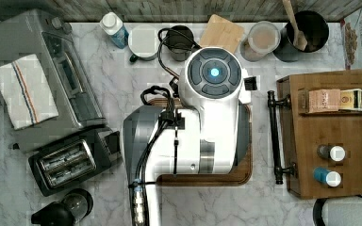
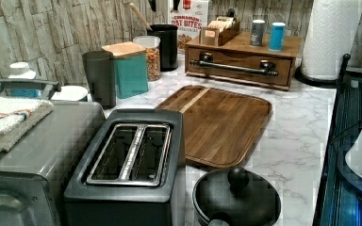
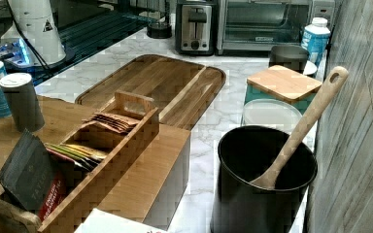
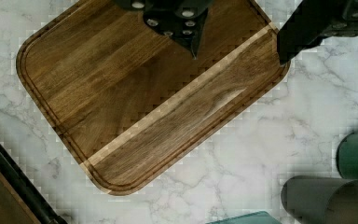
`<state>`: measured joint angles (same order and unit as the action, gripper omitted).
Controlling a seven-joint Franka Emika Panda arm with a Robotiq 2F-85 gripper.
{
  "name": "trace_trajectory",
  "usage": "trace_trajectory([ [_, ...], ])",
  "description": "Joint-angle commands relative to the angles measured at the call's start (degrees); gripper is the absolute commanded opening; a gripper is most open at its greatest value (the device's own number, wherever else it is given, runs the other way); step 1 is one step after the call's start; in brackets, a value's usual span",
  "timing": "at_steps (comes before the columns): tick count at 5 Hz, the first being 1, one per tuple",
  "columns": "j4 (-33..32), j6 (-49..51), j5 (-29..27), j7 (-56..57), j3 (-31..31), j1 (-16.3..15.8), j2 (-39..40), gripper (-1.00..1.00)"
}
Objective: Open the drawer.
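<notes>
Hovering entry, gripper: mine, on the white and grey arm. Jaws part open, holding nothing, hanging above the dark wooden tray with rounded corners and touching neither it nor anything else.

Item 1, the task's thing: wide, shallow, medium-brown wooden drawer set in the front of a low bamboo-like box. It looks fully shut, its face flush with the box. In the top view the box stands at 3 o'clock from my wrist, on the white marble counter, just past the tray's edge.

Item 2: long black metal bar handle on two posts, fixed to the drawer front. In the top view its long axis runs 12 to 6 o'clock and the drawer face looks toward 9 o'clock, straight at me. In the left view it sits at 1 o'clock from the tray, and the bar lies nearly level across the drawer front.

Judgement: nothing of the task is done yet. I reckon I must travel toward 3 o'clock in the top view, drop to bar height, and set my jaws across the bar. The pull would then run back toward 9 o'clock, square to the bar. The tray lies in the drawer's path and may limit how far it slides out.
</notes>
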<state>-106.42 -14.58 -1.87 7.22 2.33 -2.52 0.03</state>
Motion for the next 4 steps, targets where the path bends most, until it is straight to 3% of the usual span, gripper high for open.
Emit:
trace_trajectory([
  [1, -0.5, -0.5, 0.0, 0.3, 0.0, 0.0, -0.1, 1.00],
  [2, -4.6, -2.9, 3.2, 6.6, 0.2, 0.1, -2.5, 1.00],
  [4, -16.9, -12.9, 3.5, 28.6, 3.6, 2.9, -8.4, 1.00],
])
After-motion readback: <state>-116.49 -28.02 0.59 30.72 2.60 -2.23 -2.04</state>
